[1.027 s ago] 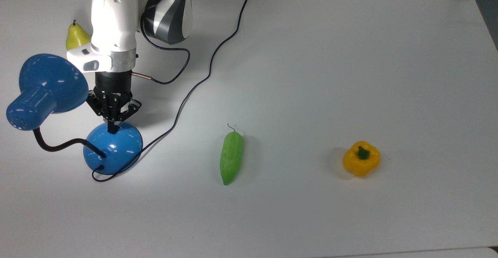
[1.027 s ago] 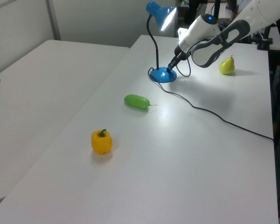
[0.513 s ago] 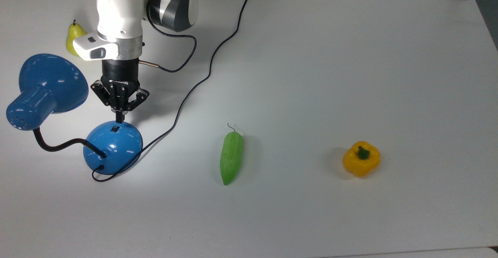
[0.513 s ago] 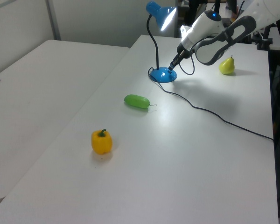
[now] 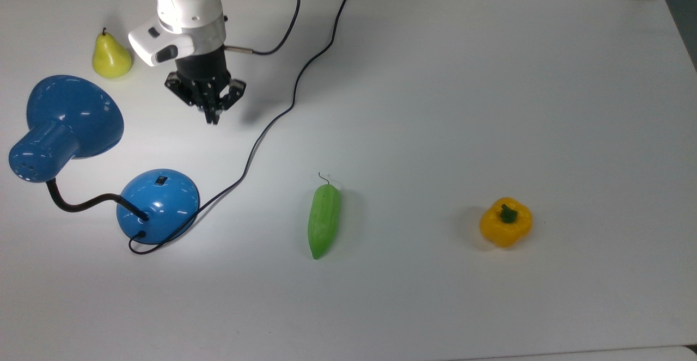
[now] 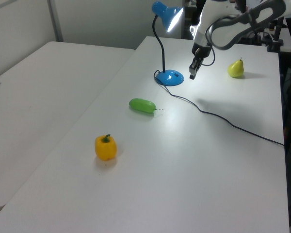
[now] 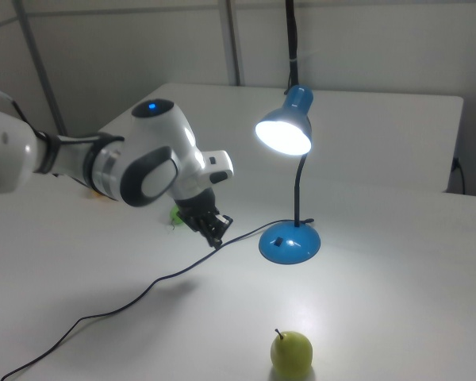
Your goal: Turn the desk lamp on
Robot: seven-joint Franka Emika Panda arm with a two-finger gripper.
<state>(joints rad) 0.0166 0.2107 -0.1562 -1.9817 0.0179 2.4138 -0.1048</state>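
We read no writing or brand mark on anything here.

Nearest the lower edge of the top view lie a smooth green cucumber (image 5: pixel 323 221), long and tapering with a thin curled stem, and, well apart at the top view's right, a waxy yellow bell pepper (image 5: pixel 506 221) with a green stalk. Both rest on the matte white bench (image 5: pixel 463 94).

At the top view's left stands the desk lamp (image 5: pixel 158 205): a glossy blue domed base bearing a small black switch on its upper slope, a black bendy gooseneck curving to a flared blue bell shade with vent holes in its cap. In the right view we see the shade lit, glowing white, and a bright pool of light falls on the bench around the base. A black cord (image 5: pixel 272 122) leaves the base and snakes away across the bench toward the far edge.

Farther back, the jaws (image 5: pixel 211 116) hang above the bench, clear of the lamp base, pointed downward; the two black fingers look pressed together and hold nothing. The arm (image 5: pixel 186 7) above them is glossy white with grey joints.

Farthest at the top view's left sits a yellow-green pear (image 5: pixel 110 56), upright, with a dark stem.
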